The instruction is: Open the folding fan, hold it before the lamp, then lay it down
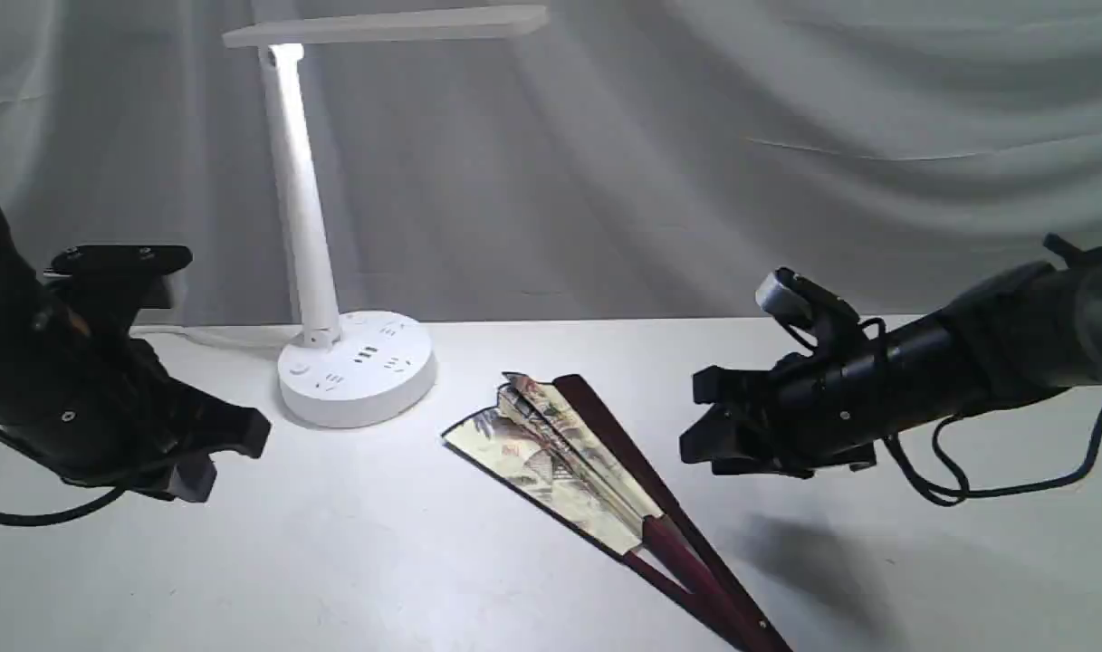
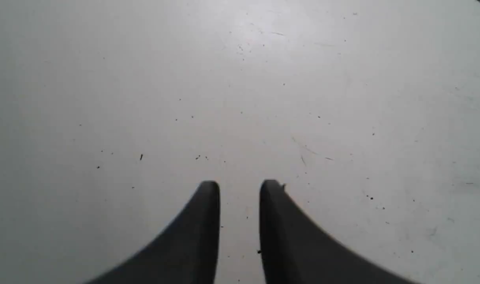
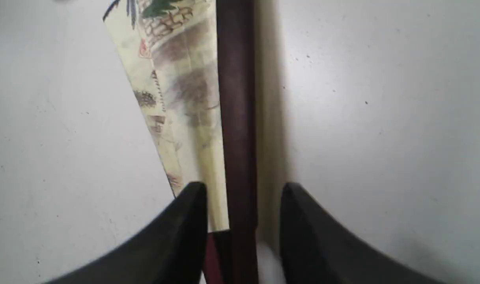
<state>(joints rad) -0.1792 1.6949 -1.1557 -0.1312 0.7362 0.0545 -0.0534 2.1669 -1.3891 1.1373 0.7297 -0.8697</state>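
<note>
- While the folding fan (image 1: pixel 560 453) lies half-spread, the right gripper (image 1: pixel 695 418) hovers over it, fingers parted, empty.
- Well apart from it, the left gripper (image 2: pixel 240 184) angles downward, fingers narrowly parted.

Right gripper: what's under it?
The folding fan, partly spread on the table, maroon rib lined up between the fingers of the open right gripper. Those fingers are over its middle.

**White desk: lamp and fan on it**

Desk (image 1: pixel 351 561) is white and matte, with tiny dark specks (image 2: pixel 141 157) and faint scratches. Lamp (image 1: pixel 356 367) stands on its round base at back left. Folding fan (image 1: pixel 564 453) lies flat near the middle, partly spread. Its leaf end is near the lamp base, not touching, and its maroon ribs run toward the front right. White cord (image 1: pixel 211 337) lies behind the base.
</note>
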